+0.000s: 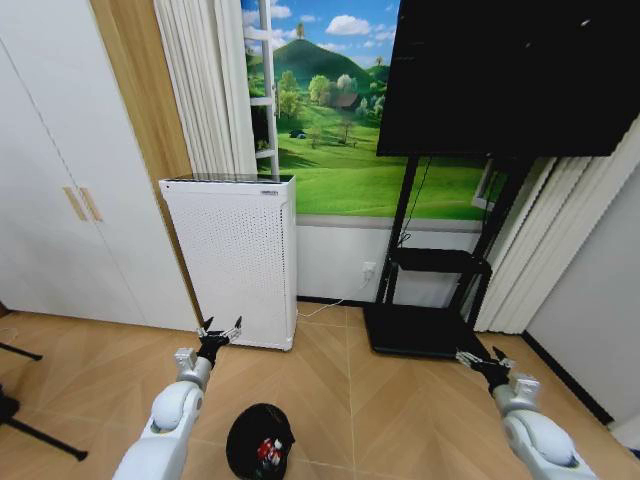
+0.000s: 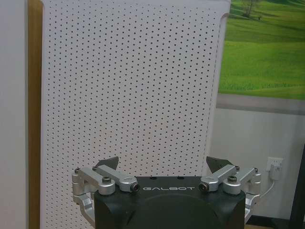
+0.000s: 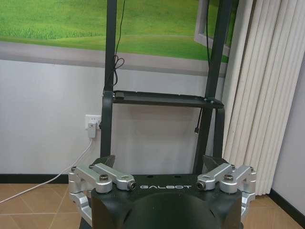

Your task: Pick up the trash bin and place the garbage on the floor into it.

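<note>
Both the left gripper point(image 1: 219, 332) and right gripper point(image 1: 480, 359) hung wide open, empty — the trash bin point(image 1: 259, 440) already held red-and-white garbage point(image 1: 267, 450); best simply keep clear.

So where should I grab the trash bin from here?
Grip the trash bin by its rim, coming straight down from above: it stands upright and open-topped on the floor. The open left gripper is closest; red-and-white garbage already lies inside.

Bare floor point(image 1: 330, 390) lies open between the bin point(image 1: 259, 441) and the back wall; a white appliance point(image 1: 238, 260) and black stand point(image 1: 425, 300) block the far edge
</note>
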